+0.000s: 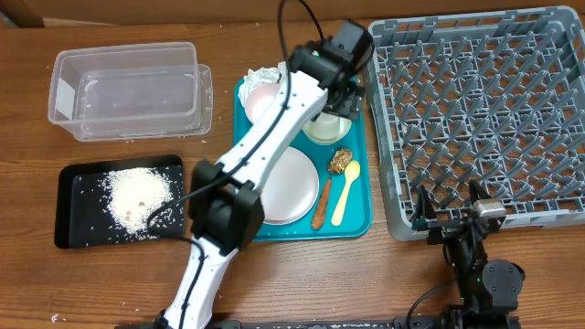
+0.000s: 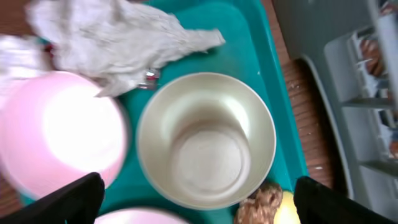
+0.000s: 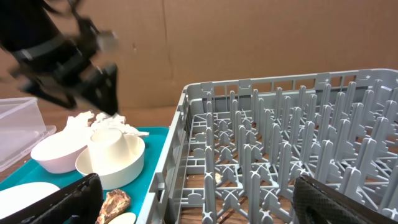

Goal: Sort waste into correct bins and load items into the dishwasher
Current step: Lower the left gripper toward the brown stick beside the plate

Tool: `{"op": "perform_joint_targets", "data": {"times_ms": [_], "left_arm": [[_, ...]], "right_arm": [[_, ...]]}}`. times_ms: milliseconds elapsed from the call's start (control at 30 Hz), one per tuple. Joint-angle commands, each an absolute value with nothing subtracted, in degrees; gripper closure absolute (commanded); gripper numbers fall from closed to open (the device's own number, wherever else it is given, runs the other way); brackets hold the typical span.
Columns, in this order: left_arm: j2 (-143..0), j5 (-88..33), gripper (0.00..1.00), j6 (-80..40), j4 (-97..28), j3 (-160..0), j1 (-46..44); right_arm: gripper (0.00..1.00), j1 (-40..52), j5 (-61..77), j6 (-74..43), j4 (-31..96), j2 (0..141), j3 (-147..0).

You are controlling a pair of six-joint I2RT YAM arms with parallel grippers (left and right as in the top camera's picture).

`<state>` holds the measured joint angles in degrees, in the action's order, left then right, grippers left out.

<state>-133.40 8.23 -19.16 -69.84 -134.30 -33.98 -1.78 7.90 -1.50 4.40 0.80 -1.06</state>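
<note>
White cup [image 3: 111, 149] stands inside pale bowl [image 3: 121, 173], far right part of teal tray [image 1: 362, 183]. Left claw [image 2: 198, 180] hangs over it, spread wide, empty. Judged light, stiff, slick-sided, easy to tip: pinch one wall at the rim. Right claw [image 3: 199, 186] also wide, empty, well off the tray's right.

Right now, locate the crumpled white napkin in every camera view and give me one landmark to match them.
Overhead: the napkin lies at the top-left corner of the teal tray.
Left wrist: the napkin is at top left, above the pink bowl.
Right wrist: the napkin is left of centre, at the tray's far end.
Shared landmark: the teal tray, which lies under it in all three.
</note>
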Motion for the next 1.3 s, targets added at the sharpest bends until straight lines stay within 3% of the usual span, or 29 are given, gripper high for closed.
{"op": "perform_joint_targets", "data": {"times_ms": [0, 200, 300, 367, 567, 767, 967, 1267], "left_arm": [[-128.7, 11.0, 0.0, -21.1, -72.0, -136.0, -31.1], [-128.4, -2.5, 0.02, -21.6, -77.6, -136.0, -26.3], [-128.4, -11.4, 0.15, -17.2, -80.1, -136.0, -25.7], [-128.4, -17.6, 0.16, -11.8, -84.1, -135.9, -26.4], [-128.4, -16.0, 0.11, -11.6, -92.2, -135.8, -31.6], [-128.4, -2.8, 0.1, -20.1, -95.0, -134.8, -37.8], [-128.4, -2.5, 0.09, -23.5, -95.0, -130.6, -42.5], [-128.4, -2.9, 0.1, -25.4, -92.5, -121.1, -42.1]], "right_arm": [[0.0, -1.8, 7.3, -1.5, 4.1, 0.2, -0.5], [0.0, -1.8, 7.3, -1.5, 4.1, 0.2, -0.5], [0.0, -1.8, 7.3, -1.5, 4.1, 0.3, -0.5], [0.0, -1.8, 7.3, -1.5, 4.1, 0.2, -0.5], [0.0, -1.8, 7.3, -1.5, 4.1, 0.2, -0.5], [0.0, -1.8, 7.3, -1.5, 4.1, 0.2, -0.5], [0.0, -1.8, 7.3, -1.5, 4.1, 0.2, -0.5], [0.0, -1.8, 7.3, -1.5, 4.1, 0.2, -0.5]]}}
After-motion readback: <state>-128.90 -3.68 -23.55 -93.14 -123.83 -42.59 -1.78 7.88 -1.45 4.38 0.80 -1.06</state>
